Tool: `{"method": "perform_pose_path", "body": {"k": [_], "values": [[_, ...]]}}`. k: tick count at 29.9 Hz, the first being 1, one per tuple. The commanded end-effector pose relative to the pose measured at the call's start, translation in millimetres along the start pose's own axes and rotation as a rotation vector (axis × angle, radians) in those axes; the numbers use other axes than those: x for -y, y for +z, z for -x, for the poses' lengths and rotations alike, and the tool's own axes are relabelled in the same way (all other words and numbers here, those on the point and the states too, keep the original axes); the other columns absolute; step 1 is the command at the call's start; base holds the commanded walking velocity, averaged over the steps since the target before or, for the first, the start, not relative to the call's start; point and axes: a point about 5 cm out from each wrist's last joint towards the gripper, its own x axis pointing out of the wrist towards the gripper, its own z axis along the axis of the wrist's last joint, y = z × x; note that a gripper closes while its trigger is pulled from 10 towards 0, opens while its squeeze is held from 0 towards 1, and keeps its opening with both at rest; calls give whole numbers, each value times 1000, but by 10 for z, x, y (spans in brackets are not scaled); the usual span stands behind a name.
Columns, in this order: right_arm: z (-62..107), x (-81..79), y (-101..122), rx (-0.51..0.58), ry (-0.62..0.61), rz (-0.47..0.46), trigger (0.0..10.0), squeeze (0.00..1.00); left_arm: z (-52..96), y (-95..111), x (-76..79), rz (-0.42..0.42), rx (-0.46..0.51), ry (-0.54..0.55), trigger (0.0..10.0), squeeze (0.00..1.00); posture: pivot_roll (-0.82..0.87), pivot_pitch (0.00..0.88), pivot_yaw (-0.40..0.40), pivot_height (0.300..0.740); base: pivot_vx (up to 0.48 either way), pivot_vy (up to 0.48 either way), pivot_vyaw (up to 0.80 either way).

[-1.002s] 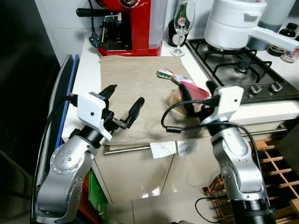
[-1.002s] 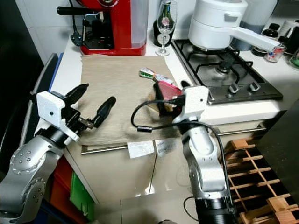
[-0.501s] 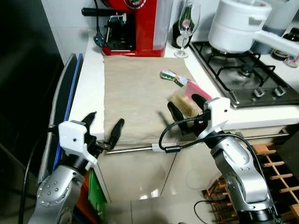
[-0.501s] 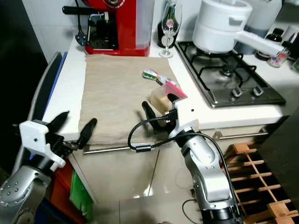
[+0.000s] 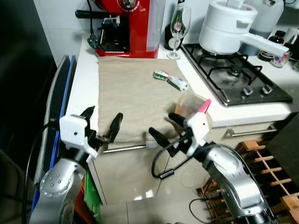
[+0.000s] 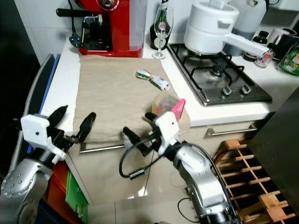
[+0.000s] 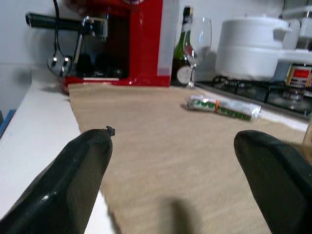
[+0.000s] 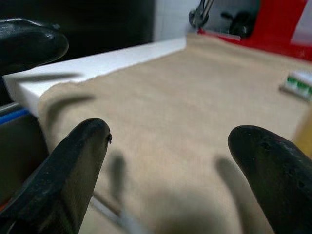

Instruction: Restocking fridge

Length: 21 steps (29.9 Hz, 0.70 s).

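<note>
The clear plastic tub with a pink lid [image 5: 193,105] is sitting at the front edge of the beige cloth [image 5: 131,88], just beyond the right gripper [image 5: 166,129], which is hanging wide open, empty, nearer than the open, empty left gripper [image 5: 101,125].

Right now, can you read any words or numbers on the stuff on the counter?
No text is clear enough to read.
Green and white packet: printing too blurred.
Wine glass: can't tell whether it has an emblem, nothing readable.
Dark bottle: round label, too blurred.
Jar with a red label: writing too small.
Red coffee machine: no wording can be made out.
</note>
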Motion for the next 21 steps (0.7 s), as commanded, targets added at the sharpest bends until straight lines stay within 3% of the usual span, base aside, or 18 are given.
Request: {"method": "perform_pose_path", "body": {"k": [1,13,16,19,21], "values": [[14,45,6,-1,-8,20,10000,239,-24,-1,17,-6,-2,-3,10000,0,12,0,-32,740,0,0,0],[139,261,-93,-36,-128,96,10000,231,-84,26,54,12,6,11,10000,0,4,0,-27,740,0,0,0],[150,339,-61,-17,-184,139,10000,231,-103,32,62,13,8,10,10000,0,0,0,-24,740,0,0,0],[140,532,60,32,-318,248,10000,235,-135,40,72,15,11,8,10000,0,-3,0,-20,740,0,0,0],[124,553,122,59,-328,264,10000,235,-148,40,68,14,11,8,10000,0,-3,0,-20,740,0,0,0]]}}
